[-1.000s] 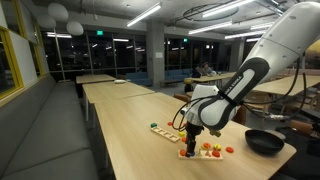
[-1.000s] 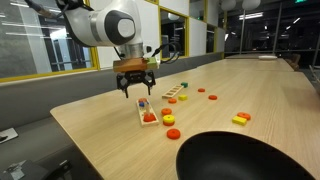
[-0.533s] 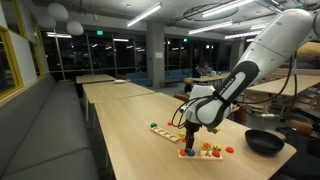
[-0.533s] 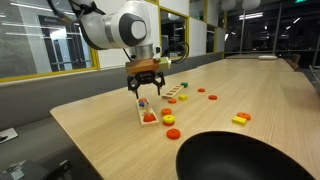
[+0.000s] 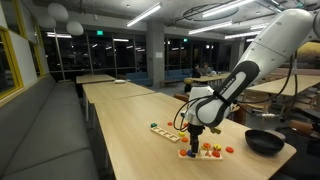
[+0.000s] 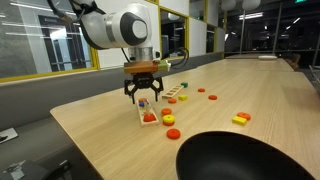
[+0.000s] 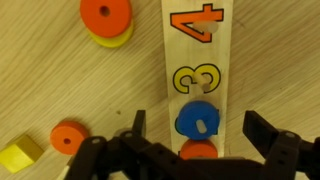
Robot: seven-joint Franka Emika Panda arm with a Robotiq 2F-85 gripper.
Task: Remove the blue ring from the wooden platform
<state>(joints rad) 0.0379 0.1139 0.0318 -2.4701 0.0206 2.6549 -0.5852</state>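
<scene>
Gripper [image 7: 196, 118] stands open over the platform [image 7: 225, 70], pointing straight down in both exterior views, its tips close above the board [image 6: 147, 112]; whether they touch it I cannot tell. In the wrist view its two dark fingers [image 7: 135, 126] reach up from the bottom edge, one over the bare tabletop [image 7: 60, 85] just beside the board, the other beyond the board's opposite edge. The blue ring [image 7: 198, 122] sits on the platform between the jaws, apart from both fingers, with a small peg showing through its centre hole. Nearer the wrist, touching the ring, lies a red piece [image 7: 198, 150], partly hidden by the gripper body. Ahead of the ring the board carries a yellow 3 [image 7: 192, 80] and an orange 4 [image 7: 195, 24]. Off the board, beyond the finger that stands over the tabletop, an orange ring [image 7: 107, 16] rests on a yellow piece [image 7: 112, 40]. An orange disc [image 7: 68, 137] and a yellow block [image 7: 18, 155] lie closer to that finger. A black bowl [image 6: 250, 155] sits well apart from the gripper.
</scene>
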